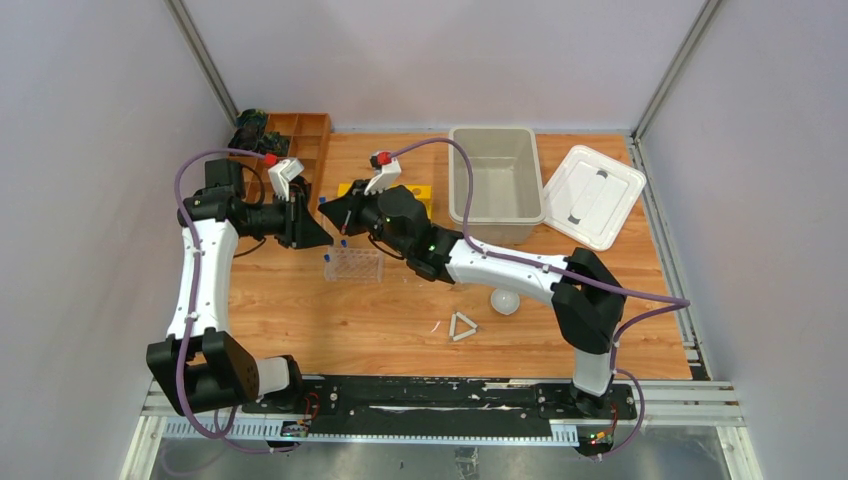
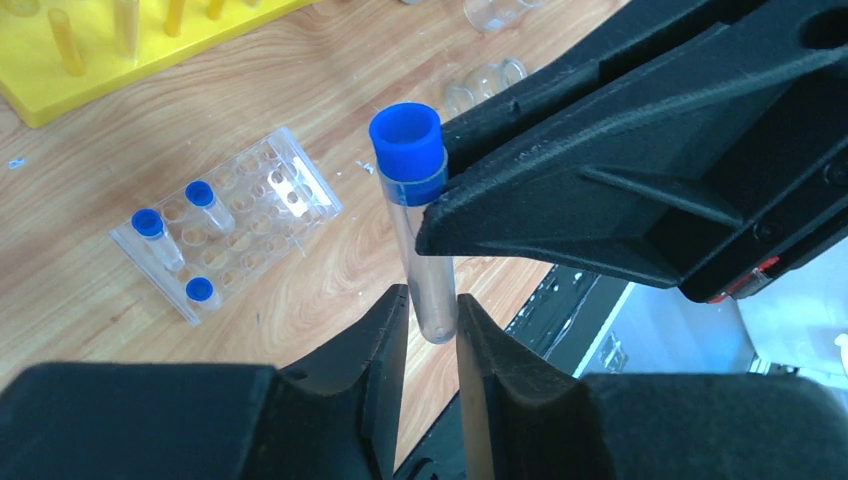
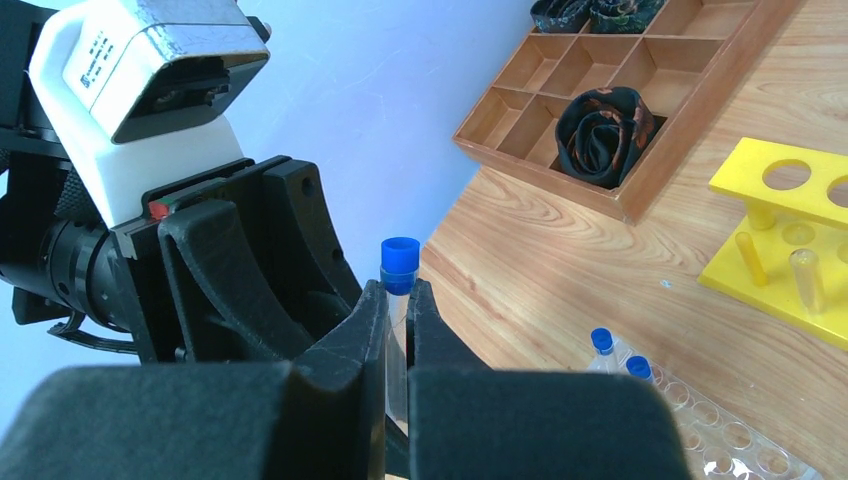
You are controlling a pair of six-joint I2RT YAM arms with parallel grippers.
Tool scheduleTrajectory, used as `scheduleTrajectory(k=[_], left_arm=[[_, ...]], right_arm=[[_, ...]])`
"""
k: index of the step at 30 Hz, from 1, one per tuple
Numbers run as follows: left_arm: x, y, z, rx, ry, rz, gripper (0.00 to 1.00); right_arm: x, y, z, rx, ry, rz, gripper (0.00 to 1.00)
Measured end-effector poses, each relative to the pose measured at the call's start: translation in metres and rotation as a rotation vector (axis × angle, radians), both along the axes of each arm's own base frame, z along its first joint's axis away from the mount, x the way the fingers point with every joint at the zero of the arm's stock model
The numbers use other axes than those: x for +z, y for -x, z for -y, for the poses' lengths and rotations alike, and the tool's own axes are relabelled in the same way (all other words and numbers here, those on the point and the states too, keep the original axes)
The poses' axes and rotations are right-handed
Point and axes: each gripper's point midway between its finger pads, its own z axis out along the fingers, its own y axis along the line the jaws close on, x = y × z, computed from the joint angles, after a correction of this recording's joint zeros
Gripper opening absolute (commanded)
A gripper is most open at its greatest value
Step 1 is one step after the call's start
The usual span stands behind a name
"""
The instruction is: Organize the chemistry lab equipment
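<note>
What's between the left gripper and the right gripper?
A blue-capped clear tube: the right gripper clamps it under the cap; its bottom end sits between the jaws of the left gripper. Left wrist view shows it.

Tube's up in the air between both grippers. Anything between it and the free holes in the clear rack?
Nothing visible. The tube hangs over the table beside the clear rack; its three capped tubes sit at one end, the remaining holes open from above.

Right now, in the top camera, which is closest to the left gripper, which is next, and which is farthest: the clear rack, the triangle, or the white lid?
1. Clear rack: just beside it, toward the table's near edge.
2. Triangle: middle of the table, near the front.
3. White lid: far right side.
</note>
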Motion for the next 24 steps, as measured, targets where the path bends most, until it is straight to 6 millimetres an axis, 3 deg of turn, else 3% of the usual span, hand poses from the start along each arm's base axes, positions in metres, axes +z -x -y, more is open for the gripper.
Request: scheduleTrajectory(k=[7,12,14,17,22,24], left_arm=[[-0.003,0.001,-0.001,0.004,-0.011,-0.015,0.14],[-0.005,0.001,-0.002,0.006,-0.019,-0.019,0.06],[-0.006,-0.001,-0.004,0.007,-0.031,-0.008,0.04],[-0.008,-0.003,-0.007,0.004,-0.055,0.013,0.01],[-0.006,-0.004,-0.009,-0.007,-0.087,0.059,0.0],[-0.004,-0.003,-0.009,-0.011,-0.095,0.08,0.0]], right_arm=[[-0.003,0.0,0.001,0.0,-0.006,0.006,0.09],[-0.006,0.001,0.0,0.006,0.003,0.008,0.41],[-0.011,0.002,0.0,0.01,0.028,0.001,0.49],[-0.016,0.004,0.0,0.02,0.114,-0.031,0.52],[0.006,0.005,-0.001,0.051,0.172,-0.023,0.52],[0.003,0.006,0.001,0.067,0.196,-0.03,0.52]])
